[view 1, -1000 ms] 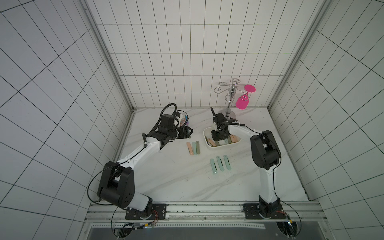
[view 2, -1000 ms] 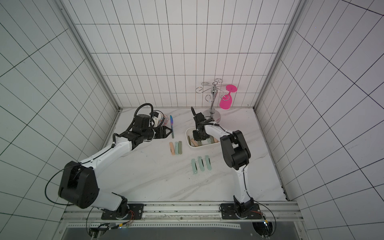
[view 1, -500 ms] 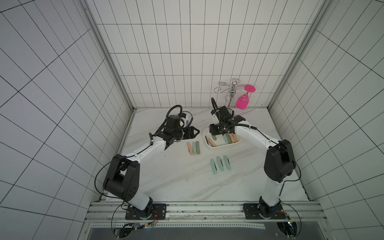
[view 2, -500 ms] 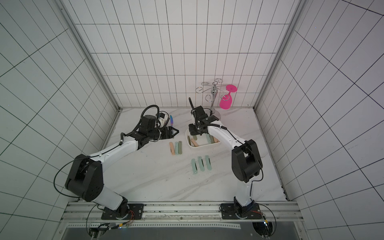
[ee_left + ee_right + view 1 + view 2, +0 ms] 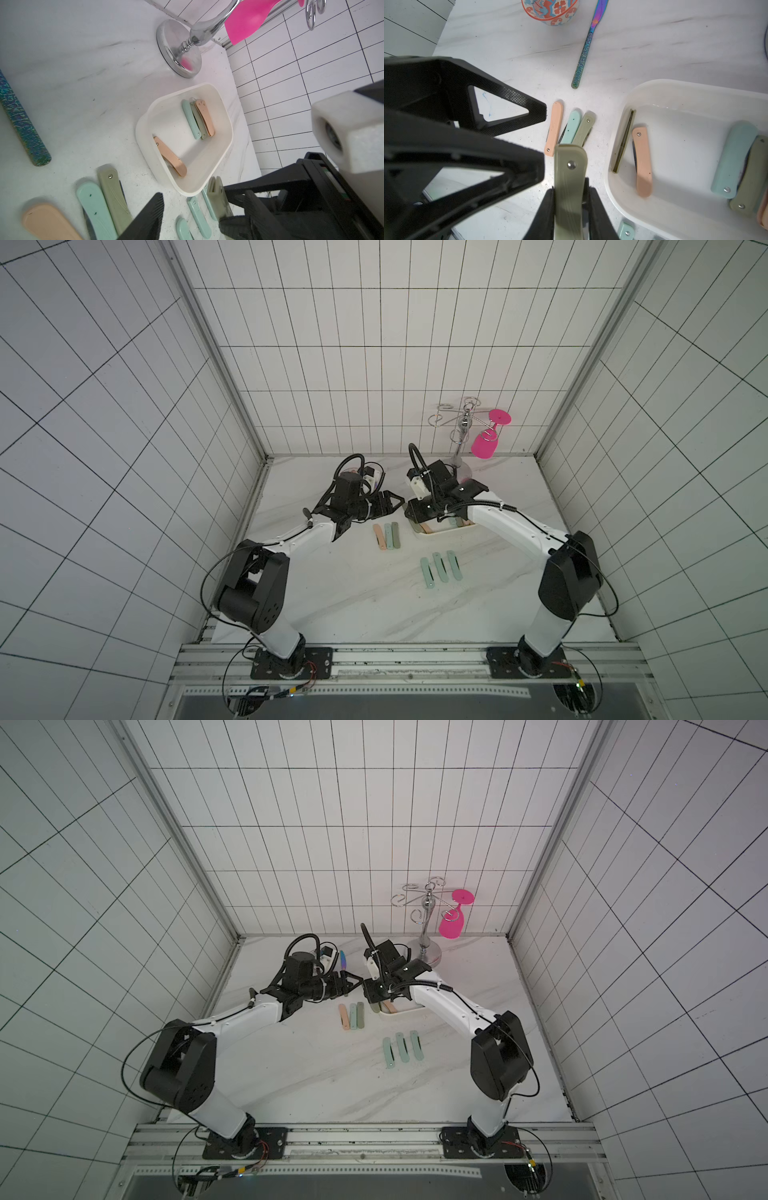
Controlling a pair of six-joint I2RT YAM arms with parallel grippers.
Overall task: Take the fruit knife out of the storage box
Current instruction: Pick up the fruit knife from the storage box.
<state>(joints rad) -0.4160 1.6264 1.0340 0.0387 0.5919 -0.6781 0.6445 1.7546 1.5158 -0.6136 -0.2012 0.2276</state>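
Note:
My right gripper [image 5: 570, 193] is shut on an olive-green folded fruit knife [image 5: 570, 166] and holds it above the table, just left of the white storage box [image 5: 675, 91]. My left gripper [image 5: 191, 224] is open and faces it. One of its fingertips [image 5: 537, 164] is right beside the knife's free end [image 5: 218, 197]; whether they touch I cannot tell. Inside the box lie a peach knife [image 5: 642, 162], an olive one on edge [image 5: 624, 141] and a mint one [image 5: 733, 158] with others stacked beside it. Both top views show the grippers meeting at the box's left end [image 5: 415, 526] [image 5: 380, 1011].
Three folded knives [image 5: 386, 536] lie left of the box and three mint ones [image 5: 440, 570] in front of it. An iridescent table knife [image 5: 586, 45] and a patterned bowl [image 5: 552, 10] sit behind the left gripper. A chrome glass rack [image 5: 461, 435] with a pink glass [image 5: 486, 443] stands behind the box.
My right gripper has come up out of the box with the olive knife and moved left. My left gripper has moved right to meet it, its jaws slightly narrower.

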